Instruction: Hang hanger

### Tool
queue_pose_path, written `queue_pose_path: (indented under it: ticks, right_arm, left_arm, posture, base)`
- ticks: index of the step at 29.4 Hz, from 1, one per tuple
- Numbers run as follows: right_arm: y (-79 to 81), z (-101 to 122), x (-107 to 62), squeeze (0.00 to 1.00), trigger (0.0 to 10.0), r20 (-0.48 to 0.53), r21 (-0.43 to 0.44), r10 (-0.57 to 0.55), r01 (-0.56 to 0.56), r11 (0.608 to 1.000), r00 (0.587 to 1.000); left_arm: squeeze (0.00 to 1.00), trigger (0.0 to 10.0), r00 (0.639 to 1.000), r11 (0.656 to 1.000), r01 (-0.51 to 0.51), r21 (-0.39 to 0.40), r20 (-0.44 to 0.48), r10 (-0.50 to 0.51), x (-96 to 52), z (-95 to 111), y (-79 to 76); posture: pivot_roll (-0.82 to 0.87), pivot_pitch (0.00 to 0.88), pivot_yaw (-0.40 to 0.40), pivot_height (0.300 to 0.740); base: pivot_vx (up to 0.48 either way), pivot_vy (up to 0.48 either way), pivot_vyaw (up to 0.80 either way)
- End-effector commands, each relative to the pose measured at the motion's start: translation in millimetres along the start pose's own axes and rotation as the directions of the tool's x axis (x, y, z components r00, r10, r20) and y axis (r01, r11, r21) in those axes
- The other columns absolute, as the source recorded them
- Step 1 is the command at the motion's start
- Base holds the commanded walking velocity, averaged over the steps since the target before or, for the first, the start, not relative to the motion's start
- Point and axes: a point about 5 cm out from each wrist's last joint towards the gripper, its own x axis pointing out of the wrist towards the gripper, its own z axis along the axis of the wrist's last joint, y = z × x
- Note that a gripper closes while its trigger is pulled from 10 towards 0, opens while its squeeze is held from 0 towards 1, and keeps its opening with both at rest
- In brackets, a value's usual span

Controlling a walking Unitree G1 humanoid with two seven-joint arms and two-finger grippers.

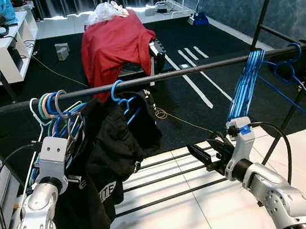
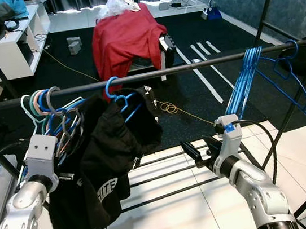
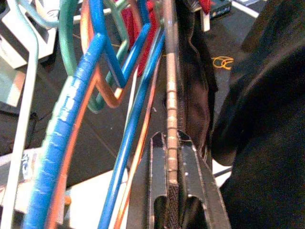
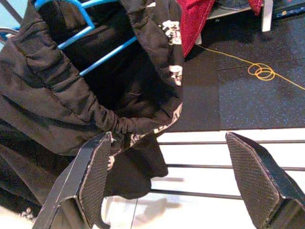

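A black rail (image 1: 192,70) runs across in front of me. A blue hanger (image 1: 121,96) hooks over it and carries a black garment (image 1: 118,148). Left of it hangs a bundle of several coloured hangers (image 1: 52,108). My left gripper (image 3: 171,143) reaches up into that bundle and is shut on the thin grey arm of one hanger (image 3: 169,90). My right gripper (image 4: 174,176) stands open and holds nothing, below the rail and just right of the black garment (image 4: 71,95). Several more blue hangers (image 1: 248,81) hang at the rail's right end.
The rack's uprights (image 1: 266,4) and low floor bars (image 1: 167,178) frame the space ahead. Behind the rail stands a seat draped in red cloth (image 1: 115,46). A white shelf (image 1: 2,53) is at far left, and a yellow cable (image 1: 161,113) lies on the dark mat.
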Motion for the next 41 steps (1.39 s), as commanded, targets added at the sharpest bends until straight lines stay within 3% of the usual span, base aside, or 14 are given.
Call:
queue_pose_path:
  ticks: [1, 11, 14, 16, 18, 21, 22, 23, 26, 31, 38, 41]
  right_arm:
    - [-1.6, 1, -1.1, 0.0, 10.0, -0.003, -0.003, -0.009, 0.009, 1.0, 1.0]
    - [-1.6, 1, -0.2, 0.0, 10.0, -0.002, -0.002, -0.013, 0.013, 1.0, 1.0]
    - [-1.8, 1, 0.0, 0.0, 10.0, -0.002, -0.002, -0.013, 0.013, 1.0, 1.0]
    - [-2.0, 1, 0.1, 0.0, 10.0, -0.002, -0.002, -0.014, 0.014, 1.0, 1.0]
    - [-2.0, 1, 0.1, 0.0, 10.0, -0.002, -0.002, -0.014, 0.014, 1.0, 1.0]
    - [-2.1, 1, 0.6, 0.0, 10.0, -0.004, 0.0, -0.012, 0.012, 1.0, 1.0]
    - [-2.1, 1, 0.6, 0.0, 10.0, -0.004, 0.0, -0.012, 0.012, 1.0, 1.0]
    - [-2.0, 0, 0.7, 0.0, 10.0, -0.005, 0.001, -0.011, 0.011, 1.0, 1.0]
    - [-2.1, 0, 0.8, 0.0, 10.0, -0.007, 0.003, -0.007, 0.007, 1.0, 1.0]
    - [-2.4, -1, 0.8, 0.0, 10.0, -0.011, 0.004, -0.004, 0.004, 1.0, 1.0]
    - [-3.3, 0, 1.2, 0.0, 10.0, -0.011, 0.007, -0.004, 0.004, 1.0, 1.0]
    - [-3.5, 0, 1.2, 0.0, 10.0, -0.01, 0.008, -0.004, 0.004, 1.0, 1.0]
  left_arm:
    - [0.0, 1.7, 0.999, 0.999, 0.017, 0.039, -0.032, -0.015, -2.7, -7, 0.1]
    - [0.0, 2.1, 1.0, 0.999, 0.017, 0.042, -0.012, -0.016, -1.9, -3, -1.6]
    - [0.0, 2.4, 0.999, 1.0, 0.009, -0.009, 0.041, -0.008, -1.9, 8, -3.2]
    - [0.0, 2.5, 0.995, 0.996, -0.008, -0.091, 0.102, 0.017, -5.7, 21, -0.5]
    - [0.0, 2.5, 0.993, 0.994, -0.012, -0.11, 0.115, 0.025, -7.6, 24, 1.0]
    - [0.0, 5.5, 0.995, 0.989, -0.016, -0.146, 0.093, 0.03, -20.4, 12, 6.5]
    - [0.0, 5.5, 0.995, 0.989, -0.016, -0.146, 0.093, 0.03, -20.4, 12, 6.5]
    - [0.0, 10.0, 0.996, 0.986, -0.016, -0.165, 0.089, 0.031, -25.2, 8, 7.4]
    - [0.0, 10.0, 0.995, 0.976, -0.008, -0.216, 0.095, 0.029, -37.1, 5, 7.9]
    - [0.0, 10.0, 0.996, 0.973, 0.025, -0.228, 0.089, -0.004, -55.1, -1, 7.7]
    - [0.0, 10.0, 0.986, 0.953, 0.086, -0.291, 0.165, -0.038, -63.4, 10, 4.3]
    - [0.0, 10.0, 0.98, 0.952, 0.12, -0.283, 0.187, -0.068, -64.3, 16, -0.3]
  posture:
    - [-0.03, 0.088, -0.061, 0.74]
    - [-0.03, 0.087, -0.059, 0.74]
    - [-0.03, 0.087, -0.058, 0.74]
    - [-0.03, 0.085, -0.057, 0.74]
    - [-0.03, 0.085, -0.057, 0.74]
    - [-0.03, 0.081, -0.058, 0.74]
    - [-0.03, 0.081, -0.058, 0.74]
    - [-0.02, 0.08, -0.058, 0.74]
    - [-0.02, 0.071, -0.059, 0.74]
    - [-0.02, 0.068, -0.059, 0.74]
    - [-0.01, 0.076, -0.063, 0.74]
    - [-0.01, 0.078, -0.063, 0.74]
  base:
    - [0.0, 0.0, 0.0]
    - [0.0, 0.0, 0.0]
    - [0.0, 0.0, 0.0]
    - [0.0, 0.0, 0.0]
    - [0.0, 0.0, 0.0]
    - [0.0, 0.0, 0.0]
    - [0.0, 0.0, 0.0]
    - [0.0, 0.0, 0.0]
    - [0.0, 0.0, 0.0]
    - [0.0, 0.0, 0.0]
    - [0.0, 0.0, 0.0]
    - [0.0, 0.0, 0.0]
